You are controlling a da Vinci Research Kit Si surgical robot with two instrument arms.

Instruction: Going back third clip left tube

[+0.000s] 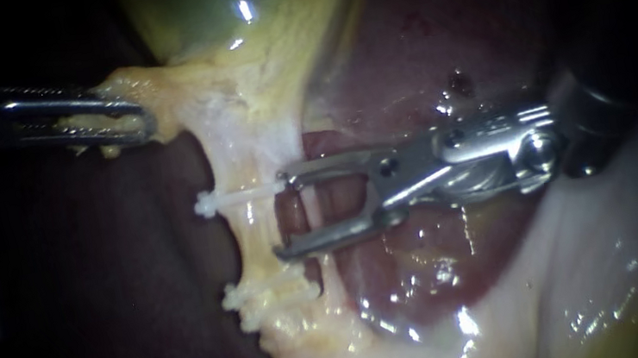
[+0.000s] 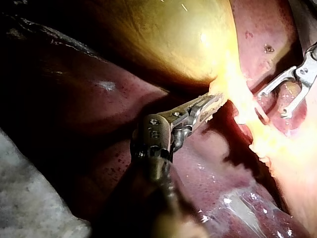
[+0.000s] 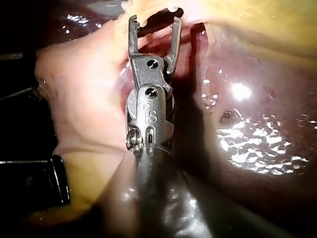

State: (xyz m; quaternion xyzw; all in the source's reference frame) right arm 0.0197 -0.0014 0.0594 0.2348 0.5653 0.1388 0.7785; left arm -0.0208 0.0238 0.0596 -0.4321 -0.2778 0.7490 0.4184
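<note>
Clips (image 1: 239,196) sat on left tube (image 1: 257,234); right instrument (image 1: 284,217) jaws stood open, withdrawal judged outstanding; left instrument (image 1: 136,122) clasped tissue (image 1: 162,93).

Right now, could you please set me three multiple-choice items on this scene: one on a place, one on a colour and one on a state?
1. The left tool grips:
A. yellowish tissue beside the gallbladder
B. the liver
C. nothing

2. The clip across the tube, just ahead of the right tool, is:
A. black
B. white
C. blue

3. The right tool's jaws are:
A. shut on the clip
B. shut, holding nothing
C. open

Answers:
1 A: both jaws lie clamped on that tissue in the endoscope and left wrist views.
2 B: it shows white against the yellowish tube.
3 C: a wide gap shows between the jaws, which grip nothing.
</note>
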